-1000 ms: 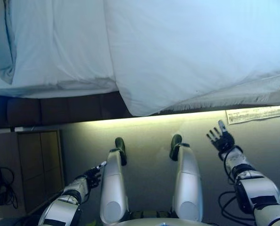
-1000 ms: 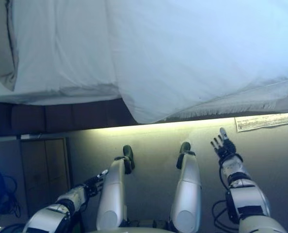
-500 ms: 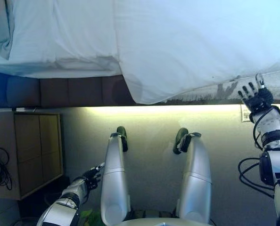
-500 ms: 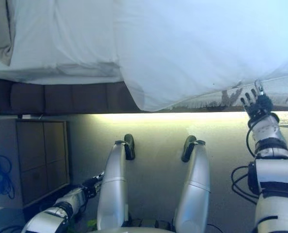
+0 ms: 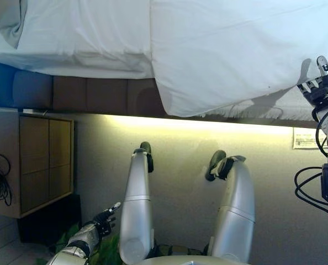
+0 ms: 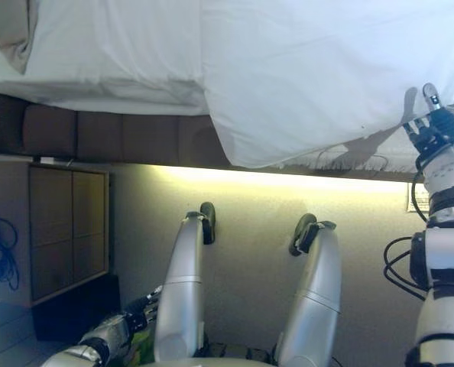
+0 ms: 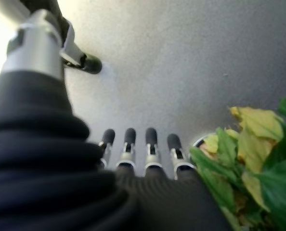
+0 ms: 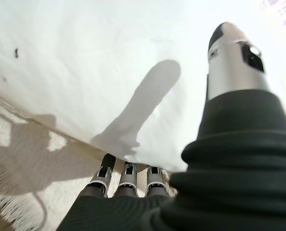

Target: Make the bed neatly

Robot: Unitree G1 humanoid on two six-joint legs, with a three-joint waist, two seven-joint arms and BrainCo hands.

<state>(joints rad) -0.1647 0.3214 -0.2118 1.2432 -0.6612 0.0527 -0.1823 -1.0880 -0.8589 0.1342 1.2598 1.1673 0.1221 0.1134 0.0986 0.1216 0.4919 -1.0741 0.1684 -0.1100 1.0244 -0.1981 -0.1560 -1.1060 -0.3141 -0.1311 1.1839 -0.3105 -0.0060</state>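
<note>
Step in hand looks like taking the hanging edge of the white duvet – best to get fingers under the hem, thumb over, then draw it level w/ the bed side. Right hand is at that hem, fingertips straight, touching cloth, clamping nothing. Left hand hangs low by a plant, fingers relaxed, empty. Duvet drapes beyond the right hand – over the bed.
</note>
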